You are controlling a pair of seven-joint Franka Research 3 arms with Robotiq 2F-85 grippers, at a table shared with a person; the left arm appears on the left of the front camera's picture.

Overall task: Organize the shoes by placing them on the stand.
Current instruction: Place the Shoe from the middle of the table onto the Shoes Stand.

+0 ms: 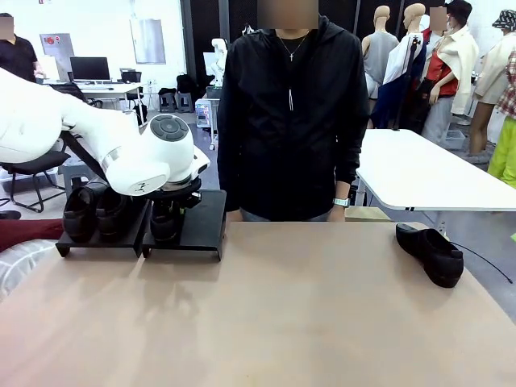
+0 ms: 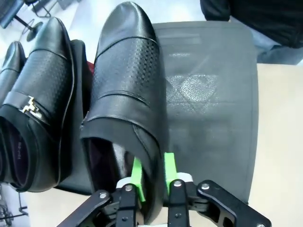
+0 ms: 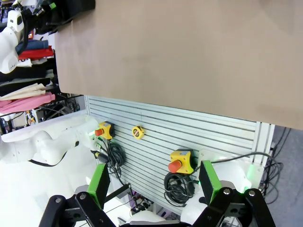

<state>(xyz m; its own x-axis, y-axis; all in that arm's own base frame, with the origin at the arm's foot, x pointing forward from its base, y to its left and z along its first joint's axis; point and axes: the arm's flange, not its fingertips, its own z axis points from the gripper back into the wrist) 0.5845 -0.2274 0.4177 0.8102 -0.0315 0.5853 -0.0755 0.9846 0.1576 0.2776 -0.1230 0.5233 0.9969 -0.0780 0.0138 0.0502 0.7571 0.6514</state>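
Observation:
A glossy black shoe (image 2: 125,94) rests on the right section of the black stand (image 2: 213,104), toe pointing away from me. My left gripper (image 2: 152,177) is shut on its heel wall, one green pad inside the opening and one outside. In the front view this shoe (image 1: 165,219) sits under my left wrist on the stand (image 1: 205,222). Two more shoes (image 1: 95,211) stand side by side on the left section; the nearer one (image 2: 40,104) has a gold buckle. Another shoe (image 1: 431,254) lies on the table at the far right. My right gripper (image 3: 154,182) is open and holds nothing.
A person in a black jacket (image 1: 290,113) stands at the table's far edge, right behind the stand. The right wrist view looks past the table's near edge (image 3: 165,106) at a slatted panel with emergency-stop buttons (image 3: 179,163) and cables. A white table (image 1: 427,173) stands behind on the right.

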